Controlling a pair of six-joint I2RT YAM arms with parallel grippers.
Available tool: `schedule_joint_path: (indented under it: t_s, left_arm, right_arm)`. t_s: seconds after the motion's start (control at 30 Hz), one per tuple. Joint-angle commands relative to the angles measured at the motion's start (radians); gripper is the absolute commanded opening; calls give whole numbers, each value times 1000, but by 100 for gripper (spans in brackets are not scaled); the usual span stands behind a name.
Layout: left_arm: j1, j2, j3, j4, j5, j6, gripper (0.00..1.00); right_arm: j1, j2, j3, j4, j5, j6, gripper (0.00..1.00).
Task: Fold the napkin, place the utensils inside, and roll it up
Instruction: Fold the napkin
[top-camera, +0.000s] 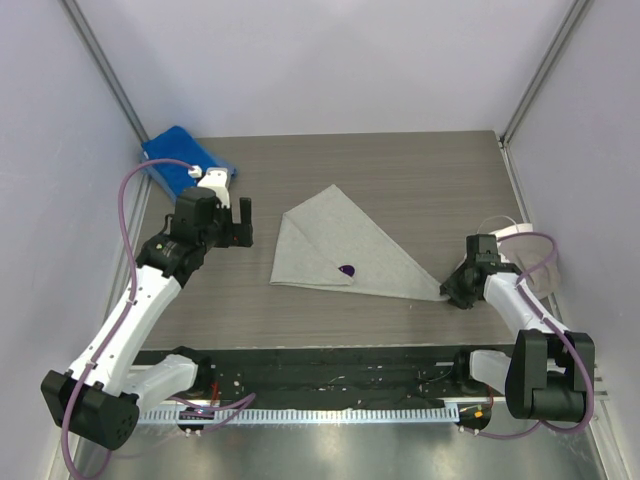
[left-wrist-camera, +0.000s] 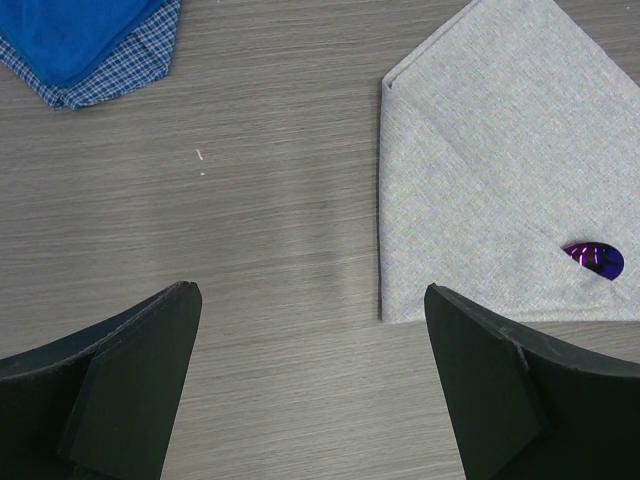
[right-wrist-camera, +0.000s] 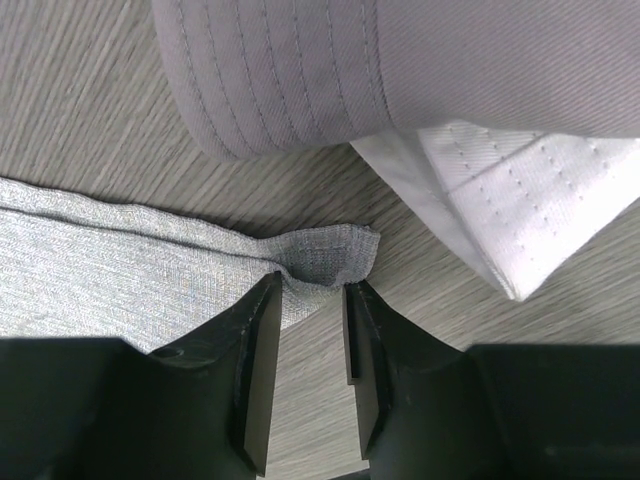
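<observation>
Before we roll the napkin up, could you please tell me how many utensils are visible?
1: a purple utensil, only its rounded end showing from under the fold of the grey napkin, near the napkin's near edge. Others may be hidden inside the fold.

Greys and wood grain, with one purple spot and some blue.

The napkin (top-camera: 340, 245) is light grey with a fine woven fleck. The spoon (top-camera: 346, 270) is glossy dark purple with pale glints. The table (top-camera: 400, 170) is grey-brown, streaked with long wood grain. The towel (top-camera: 180, 160) is bright plain blue, and the checked cloth (left-wrist-camera: 120, 65) under it has small blue and white squares. The cloth (right-wrist-camera: 300, 70) by the right arm is beige-grey with parallel stitch lines, and its edge (right-wrist-camera: 520, 190) is white with dotted stitch rows. The left gripper (left-wrist-camera: 310, 300) and right gripper (right-wrist-camera: 312, 290) are black. The arms (top-camera: 150, 300) are white with black joints, the cables (top-camera: 125, 215) are purple, and the walls (top-camera: 330, 60) are pale lilac-grey.
</observation>
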Motion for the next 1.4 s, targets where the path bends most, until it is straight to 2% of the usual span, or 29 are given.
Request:
schedule_joint_path:
  t_s: [0.0,0.23,0.63,0.7,0.8,0.93,0.97,1.17,1.37]
  left_arm:
    - [6,-22,-4,9,2,10,100]
    - [6,-29,-5,11,-1,10,100]
    - [6,-38,-11,14,-4,11,100]
    - [6,-38,-13,15,-4,10,100]
    - [6,-40,-14,18,-4,11,100]
    - [6,-41,-17,20,-1,8,100]
    - [6,-40,-17,20,-1,7,100]
    - [7,-43,-23,23,-4,8,100]
    - [9,-41,-25,26,-8,8,100]
  right_arm:
    - [-4,13,-25,29,40,7,36]
    - [-4,14,-19,42,58,-17,26]
    - [1,-67,21,55,-1,-71,1]
    - [13,-79,46,50,-2,-80,1]
    - [79,-93,93,36,28,-75,1]
    - [271,-89,165,47,120,-39,1]
    - [351,-69,181,55,133,-29,1]
    - [609,39,302,165,178,14,1]
    - [765,212,397,297,163,24,1]
